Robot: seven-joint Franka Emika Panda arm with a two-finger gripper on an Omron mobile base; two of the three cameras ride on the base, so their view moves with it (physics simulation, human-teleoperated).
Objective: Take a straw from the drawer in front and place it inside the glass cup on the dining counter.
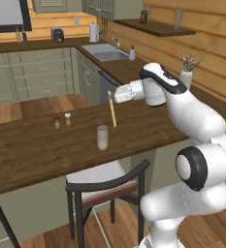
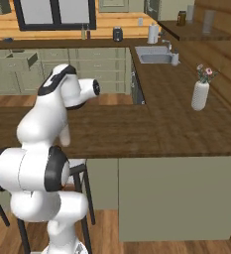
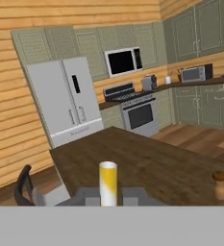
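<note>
**Straw carried over the dining counter, short of the cup**

The dining counter (image 1: 41,150) runs broad and dark across the left base view, its wood-grain top bare but for a few small things, which leaves the arm free room to work above it; behind it, the kitchen worktop with its sink (image 1: 104,51) and a white vase of flowers (image 1: 186,77) stands well clear of the job; a dark chair (image 1: 107,186) is tucked under the counter's near edge, below the cup.

The white arm reaches out level from the lower right, its hand turned sideways so that the gripper (image 1: 111,99) holds its load hanging down over the counter; the jaws are pinched narrow on the straw (image 1: 112,112), gripping it near its upper end, so the long lower part hangs free to be lowered into an opening; the straw leans a little off upright.

The glass cup (image 1: 102,137) stands upright on the counter, near the straw's lower tip but not under it in this view; I judge the remaining step to be lining the tip over the rim, then lowering.

Two small shakers (image 1: 62,120) sit to the cup's left, apart from it; in the hand view the straw (image 3: 107,183) rises pale yellow between the fingertips.
</note>
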